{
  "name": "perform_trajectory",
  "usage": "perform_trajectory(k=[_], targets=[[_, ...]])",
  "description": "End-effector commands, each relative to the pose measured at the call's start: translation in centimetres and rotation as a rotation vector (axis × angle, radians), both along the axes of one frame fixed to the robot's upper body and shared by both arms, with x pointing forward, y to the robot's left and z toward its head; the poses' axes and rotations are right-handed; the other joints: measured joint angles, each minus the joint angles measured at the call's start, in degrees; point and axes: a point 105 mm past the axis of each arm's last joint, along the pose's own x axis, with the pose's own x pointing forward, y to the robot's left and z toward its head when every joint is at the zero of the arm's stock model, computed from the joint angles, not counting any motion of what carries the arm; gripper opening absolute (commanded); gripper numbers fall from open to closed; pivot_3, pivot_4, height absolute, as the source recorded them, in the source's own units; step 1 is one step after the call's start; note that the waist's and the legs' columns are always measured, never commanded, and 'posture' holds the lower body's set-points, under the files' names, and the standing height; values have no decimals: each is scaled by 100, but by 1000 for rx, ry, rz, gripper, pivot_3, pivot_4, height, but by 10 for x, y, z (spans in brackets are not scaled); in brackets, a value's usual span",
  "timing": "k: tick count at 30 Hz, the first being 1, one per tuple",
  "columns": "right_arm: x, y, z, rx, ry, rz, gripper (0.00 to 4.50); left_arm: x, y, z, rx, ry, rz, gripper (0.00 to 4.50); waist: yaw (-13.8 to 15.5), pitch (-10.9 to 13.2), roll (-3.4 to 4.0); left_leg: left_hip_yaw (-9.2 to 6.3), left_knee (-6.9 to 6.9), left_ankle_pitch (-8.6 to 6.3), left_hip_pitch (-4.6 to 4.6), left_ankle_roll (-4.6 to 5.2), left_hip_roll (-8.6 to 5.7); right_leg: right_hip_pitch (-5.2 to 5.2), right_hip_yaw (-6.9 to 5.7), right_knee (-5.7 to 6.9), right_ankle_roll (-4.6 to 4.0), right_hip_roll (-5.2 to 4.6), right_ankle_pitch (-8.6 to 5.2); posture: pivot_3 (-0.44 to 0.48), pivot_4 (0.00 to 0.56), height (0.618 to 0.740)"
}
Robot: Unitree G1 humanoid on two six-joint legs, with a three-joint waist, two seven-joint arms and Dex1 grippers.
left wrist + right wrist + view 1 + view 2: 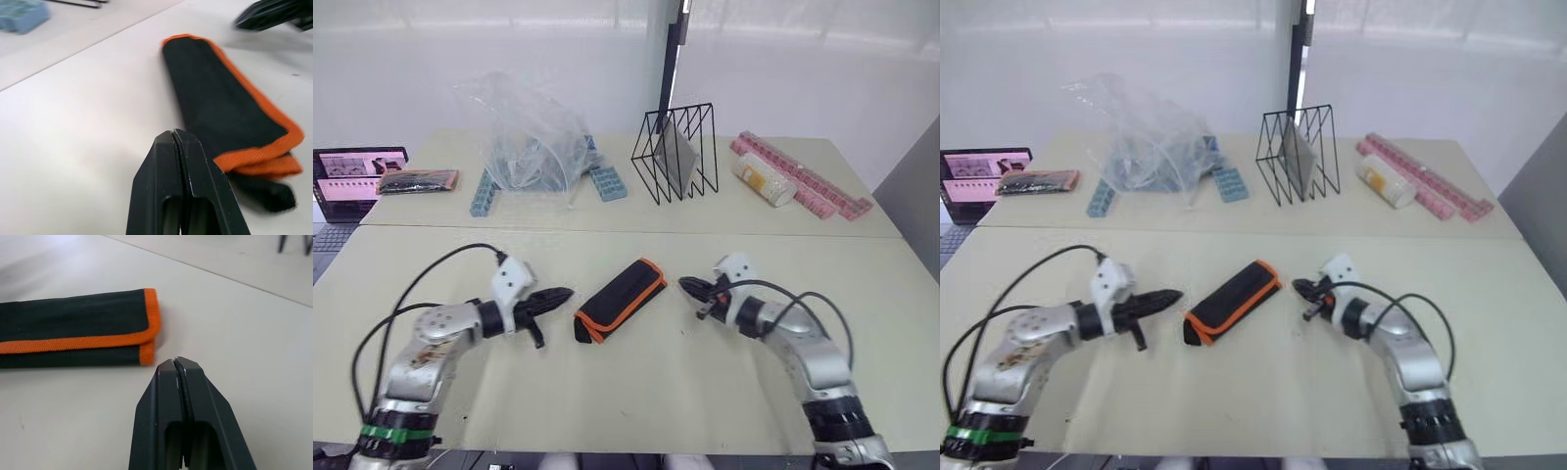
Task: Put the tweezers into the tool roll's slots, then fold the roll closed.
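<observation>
Pale tabletop [636, 392] carries our folded tool roll [620, 300] lying closed at its near middle, between our left gripper [564, 294] just to its left and our right gripper [686, 285] just to its right, both with fingers pressed together, empty and apart from it.

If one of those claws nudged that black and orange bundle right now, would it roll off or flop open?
The tool roll lies folded flat, so it would probably slide rather than roll. It looks like soft fabric, so it would likely sag if lifted by one end. No fastening shows, so the top flap might fall open.
</observation>
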Motion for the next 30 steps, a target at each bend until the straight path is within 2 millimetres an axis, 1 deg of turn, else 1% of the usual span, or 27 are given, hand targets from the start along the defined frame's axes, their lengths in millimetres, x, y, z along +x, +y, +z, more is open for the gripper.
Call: perform_trajectory(k=[1, 2, 3, 6, 9, 11, 14, 15, 17, 21, 27, 30], targets=[[-11, -28, 30, 33, -81, -50, 0, -9, 34, 21, 3, -46, 101, 27, 2, 18, -9, 0, -1, 0, 1, 0, 0, 1, -2, 0, 0, 0, 0, 0, 150, 720], [-16, -41, 32, 22, -83, -74, 0, -13, 49, 22, 16, -34, 138, 27, -1, 28, -16, 0, 0, 0, 2, 0, 0, 0, -3, 1, 3, -1, -2, 0, 150, 720], [-21, -53, 32, 9, -82, -96, 0, -19, 62, 23, 27, -23, 169, 562, -6, 32, -19, -1, 1, 0, 2, 0, 0, 0, -5, 1, 13, -1, -8, 0, 150, 720], [-34, -81, 29, -18, -60, -142, 806, -35, 90, 27, 36, 4, 227, 1462, -12, 42, -30, 0, 4, 1, 3, -1, 0, 2, -5, 1, 34, -2, -21, 0, 150, 720], [-48, -109, 22, -62, -42, -165, 1868, -53, 117, 31, 46, 13, 287, 2480, -12, 46, -33, 1, 3, 0, 5, -1, 0, 2, -6, 0, 32, -4, -23, 0, 150, 720], [-56, -130, 18, -83, -31, -200, 2542, -65, 136, 29, 72, 22, 338, 3145, -15, 48, -36, 2, 3, 0, 6, -1, 0, 4, -7, -1, 32, -4, -25, 0, 150, 720], [-62, -152, 11, -116, -15, -239, 3519, -76, 153, 24, 105, 38, 384, 4090, -23, 49, -38, 4, 4, 0, 14, -1, 0, 6, -7, -1, 31, -5, -27, 0, 150, 720], [-63, -158, 9, -121, -12, -252, 3893, -79, 157, 23, 112, 39, 396, 4476, -24, 50, -39, 4, 4, 1, 14, -1, 0, 6, -7, -1, 31, -5, -27, 0, 150, 720], [-63, -168, 6, -125, 2, -282, 4466, -82, 161, 23, 109, 33, 418, 4500, -25, 51, -41, 4, 6, 1, 22, -2, 0, 10, -7, 1, 30, -4, -26, 0, 150, 720], [-61, -170, 0, -142, 12, -298, 4466, -81, 161, 25, 108, 15, 427, 4500, -23, 50, -40, 6, 8, 2, 24, -4, 1, 11, -7, 5, 30, -5, -25, 0, 150, 720], [-58, -163, 2, -126, 12, -286, 4466, -80, 159, 25, 121, 19, 432, 4500, -23, 50, -39, 6, 7, 2, 22, -4, 1, 11, -7, 7, 29, -4, -23, 0, 150, 720], [-58, -163, 2, -127, 15, -287, 4466, -79, 158, 25, 117, 23, 431, 4500, -23, 50, -39, 6, 8, 2, 22, -4, 1, 13, -7, 8, 29, -5, -23, 0, 150, 720]])
